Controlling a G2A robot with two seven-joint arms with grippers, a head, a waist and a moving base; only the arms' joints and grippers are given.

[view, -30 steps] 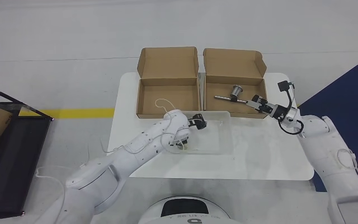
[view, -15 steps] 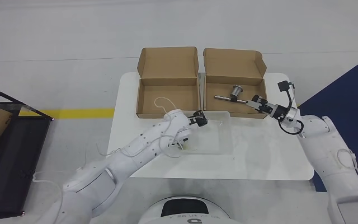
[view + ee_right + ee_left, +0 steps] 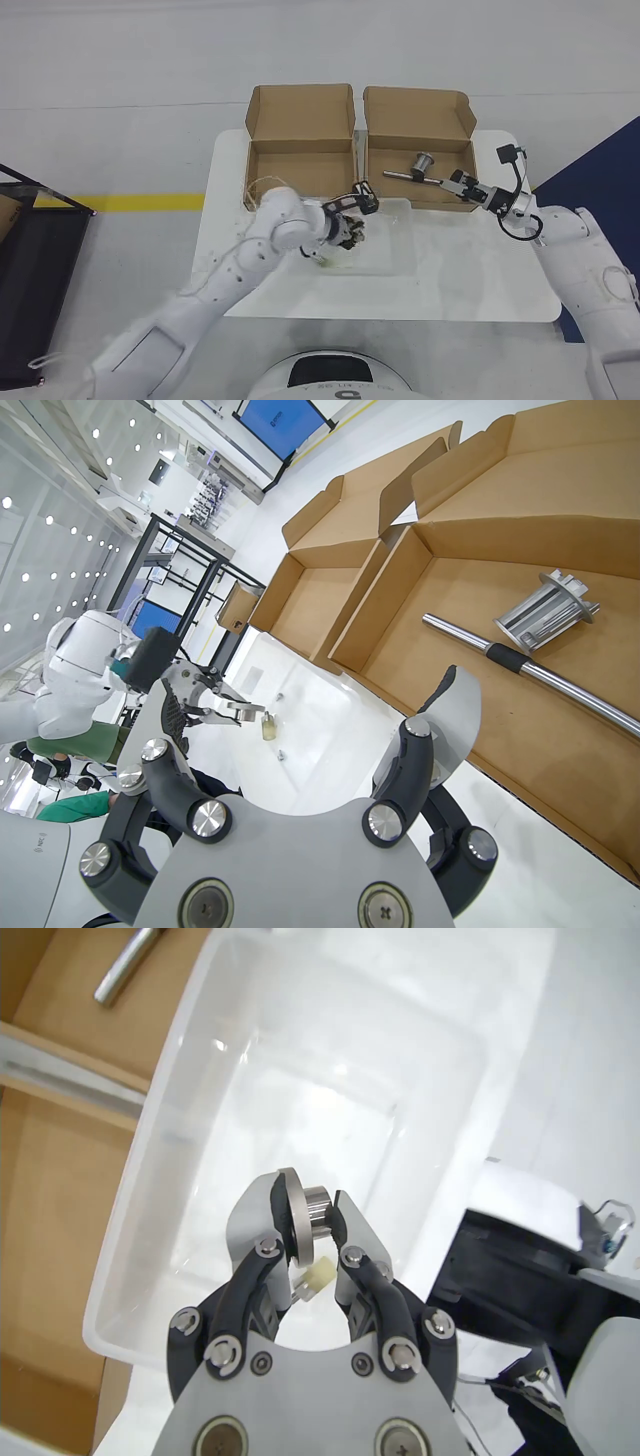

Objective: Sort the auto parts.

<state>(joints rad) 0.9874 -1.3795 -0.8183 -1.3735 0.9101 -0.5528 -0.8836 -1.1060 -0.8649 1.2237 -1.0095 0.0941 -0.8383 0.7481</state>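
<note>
Clasping one metal disc (image 3: 296,1228), left pincer (image 3: 310,1208) hangs over one tray (image 3: 165,1093); right pincer (image 3: 312,695) gapes by two boxes (image 3: 300,110) (image 3: 415,112).

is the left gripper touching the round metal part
Touching: the left wrist view shows the left gripper clamping the round metal part between its jaws.

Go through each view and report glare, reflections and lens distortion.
Top view: even light, but the clear tray nearly vanishes against the white table. Left wrist view: bright highlights streak the tray's walls, and the flanged metal part in the left hand gleams. Right wrist view: the wide lens makes the right hand loom large, and the steel rod carries a bright streak.
</note>
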